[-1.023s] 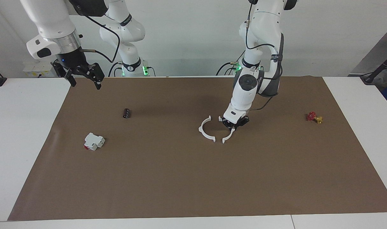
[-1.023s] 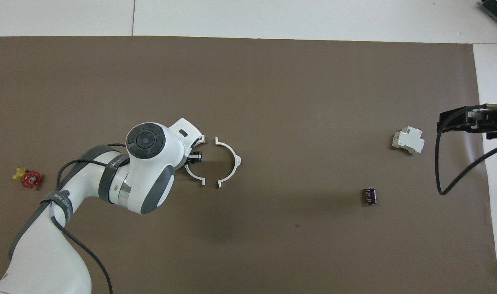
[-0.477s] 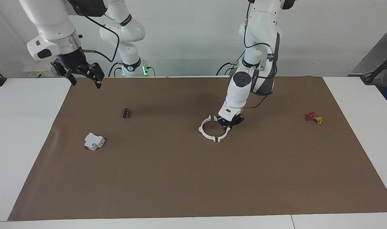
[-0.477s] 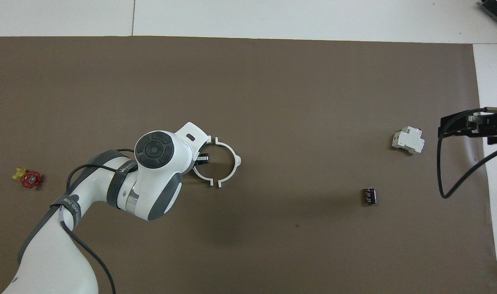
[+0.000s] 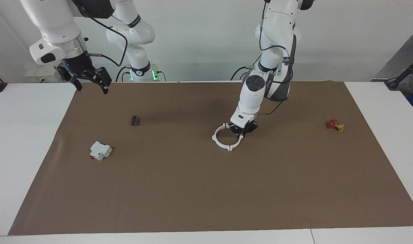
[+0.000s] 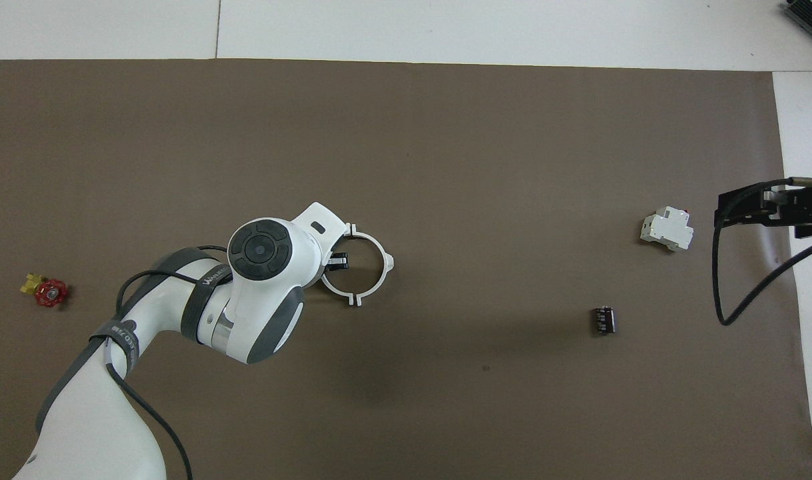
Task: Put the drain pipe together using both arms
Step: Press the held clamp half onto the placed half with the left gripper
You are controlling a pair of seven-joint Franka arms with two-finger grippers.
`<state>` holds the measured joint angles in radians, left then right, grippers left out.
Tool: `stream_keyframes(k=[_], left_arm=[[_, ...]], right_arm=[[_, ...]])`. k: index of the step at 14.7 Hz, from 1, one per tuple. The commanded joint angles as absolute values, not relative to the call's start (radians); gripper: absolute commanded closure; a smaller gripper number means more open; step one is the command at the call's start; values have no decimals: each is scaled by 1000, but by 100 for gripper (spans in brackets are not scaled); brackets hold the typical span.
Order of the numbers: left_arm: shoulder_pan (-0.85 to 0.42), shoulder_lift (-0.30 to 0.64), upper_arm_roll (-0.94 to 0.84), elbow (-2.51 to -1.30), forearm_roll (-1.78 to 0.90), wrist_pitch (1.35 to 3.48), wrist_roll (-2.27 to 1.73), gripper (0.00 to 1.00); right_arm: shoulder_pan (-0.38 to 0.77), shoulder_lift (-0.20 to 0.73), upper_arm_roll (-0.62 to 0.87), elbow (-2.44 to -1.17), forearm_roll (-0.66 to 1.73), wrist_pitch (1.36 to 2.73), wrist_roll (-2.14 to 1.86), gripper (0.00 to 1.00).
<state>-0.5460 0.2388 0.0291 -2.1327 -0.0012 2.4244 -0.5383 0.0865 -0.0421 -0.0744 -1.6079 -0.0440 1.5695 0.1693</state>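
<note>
The two half-rings (image 5: 224, 139) are seen butted into one drain pipe ring on the worktop (image 5: 206, 189), with the left gripper (image 5: 242, 130) clamped on one half. The right gripper (image 5: 89, 79) is held up with its fingers apart.

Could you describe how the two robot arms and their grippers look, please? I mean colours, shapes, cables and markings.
Both arms are white, with rounded jointed segments. The left arm has dark grey panels, a round dark cap on one joint, a black strap and a thin black cable along it. The right arm shows a silver metal ring above its black wrist, with a looping black cable. The left gripper and right gripper are black. Green lights glow at both bases.
</note>
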Motion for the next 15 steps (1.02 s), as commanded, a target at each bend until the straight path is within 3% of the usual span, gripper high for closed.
stream_keyframes(k=[1, 15], left_arm=[[-565, 213, 44, -2166, 26, 2448, -563, 100], [-571, 216, 43, -2169, 26, 2464, -565, 100]], right_arm=[[84, -64, -71, -1631, -17, 1563, 169, 0], [83, -63, -69, -1629, -17, 1566, 160, 0]])
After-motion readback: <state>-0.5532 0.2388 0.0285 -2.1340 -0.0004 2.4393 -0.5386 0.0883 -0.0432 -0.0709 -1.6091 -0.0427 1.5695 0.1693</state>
